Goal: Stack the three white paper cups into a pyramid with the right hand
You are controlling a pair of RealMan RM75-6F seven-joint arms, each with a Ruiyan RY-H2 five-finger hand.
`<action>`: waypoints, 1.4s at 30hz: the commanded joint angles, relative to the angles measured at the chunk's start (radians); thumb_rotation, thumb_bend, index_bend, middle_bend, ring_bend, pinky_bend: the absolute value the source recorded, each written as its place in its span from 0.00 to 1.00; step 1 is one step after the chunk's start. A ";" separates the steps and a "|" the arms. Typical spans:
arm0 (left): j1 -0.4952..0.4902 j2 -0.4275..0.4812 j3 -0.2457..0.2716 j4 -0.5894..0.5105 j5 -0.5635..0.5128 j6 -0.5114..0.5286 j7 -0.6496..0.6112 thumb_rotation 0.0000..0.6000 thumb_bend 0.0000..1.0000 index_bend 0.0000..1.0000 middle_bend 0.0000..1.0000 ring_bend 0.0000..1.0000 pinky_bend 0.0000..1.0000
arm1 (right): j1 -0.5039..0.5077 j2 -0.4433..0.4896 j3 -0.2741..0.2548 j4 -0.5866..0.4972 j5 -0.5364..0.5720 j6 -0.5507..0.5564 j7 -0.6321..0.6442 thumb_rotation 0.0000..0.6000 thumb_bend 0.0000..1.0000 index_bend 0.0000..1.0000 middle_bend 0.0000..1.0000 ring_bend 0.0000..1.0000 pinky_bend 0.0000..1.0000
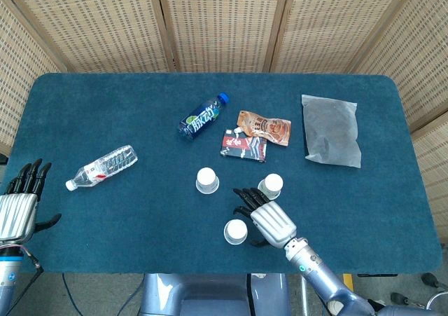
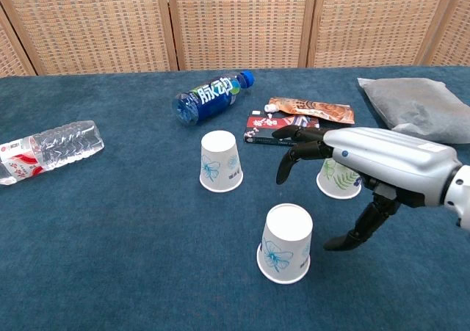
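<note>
Three white paper cups sat upside down on the blue table (image 1: 84,106): far cup (image 2: 220,161) at frame centre, near cup (image 2: 285,244) lower centre, third cup (image 2: 337,179) right of centre, partly behind the right hand (image 2: 351,171). Right hand hovered between the near and third cups, fingers spread, holding nothing. Left hand (image 1: 19,202) rested at the lower-left edge, fingers straight and empty. Cups look light, thin-walled and easily crushed or tipped (my judgement), so grip lightly around the mid-wall. Table cover looked like felt, likely decent friction. Woven screens closed off the background. Clutter further back: grey bag (image 1: 331,129), clear bottle (image 1: 102,167), blue bottle (image 1: 203,116), two snack packets (image 1: 255,136).
</note>
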 commanded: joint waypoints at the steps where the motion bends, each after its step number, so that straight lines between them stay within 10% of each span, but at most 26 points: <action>1: 0.000 0.000 0.000 0.000 0.000 -0.001 0.001 1.00 0.13 0.02 0.00 0.00 0.17 | 0.004 -0.010 -0.006 0.000 0.007 -0.004 -0.011 1.00 0.15 0.33 0.00 0.00 0.12; 17: 0.000 0.006 0.003 -0.005 0.003 -0.002 -0.004 1.00 0.13 0.02 0.00 0.00 0.17 | 0.044 -0.063 -0.004 0.032 0.084 -0.043 -0.054 1.00 0.15 0.30 0.00 0.00 0.12; 27: -0.002 0.005 0.004 -0.005 0.001 -0.006 -0.002 1.00 0.13 0.02 0.00 0.00 0.17 | 0.052 -0.086 -0.008 0.062 0.078 -0.027 -0.035 1.00 0.15 0.51 0.02 0.00 0.12; 42: -0.005 0.004 0.003 -0.002 -0.003 -0.011 -0.003 1.00 0.13 0.02 0.00 0.00 0.17 | 0.098 -0.054 0.050 -0.003 0.148 -0.032 -0.111 1.00 0.15 0.53 0.03 0.00 0.13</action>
